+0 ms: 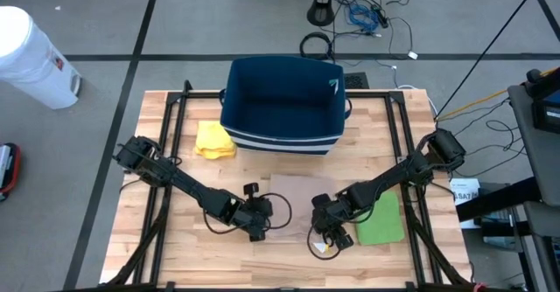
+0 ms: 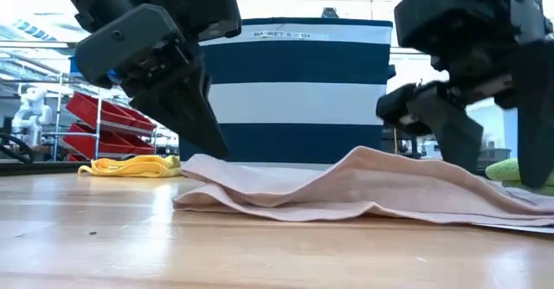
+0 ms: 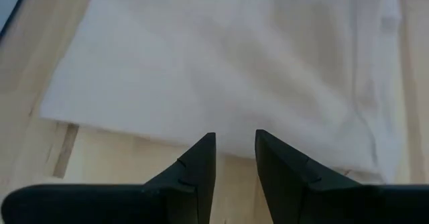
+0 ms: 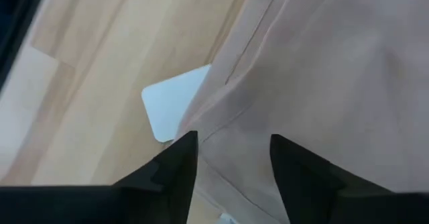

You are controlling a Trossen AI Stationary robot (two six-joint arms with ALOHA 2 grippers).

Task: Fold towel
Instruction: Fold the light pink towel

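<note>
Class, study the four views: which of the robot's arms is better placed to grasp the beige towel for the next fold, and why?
Probably the right. The right gripper has open fingers straddling the beige towel at its edge, cloth between them. The left gripper is just short of the towel's edge, over bare wood, fingers nearer together.

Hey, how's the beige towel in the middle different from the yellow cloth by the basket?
The beige towel lies spread out, mostly flat with a few ripples; the yellow cloth is folded into a small stack. The beige towel sits between both arms near the front edge; the yellow cloth sits farther back, beside the striped basket. Both rest on the wooden table.
</note>
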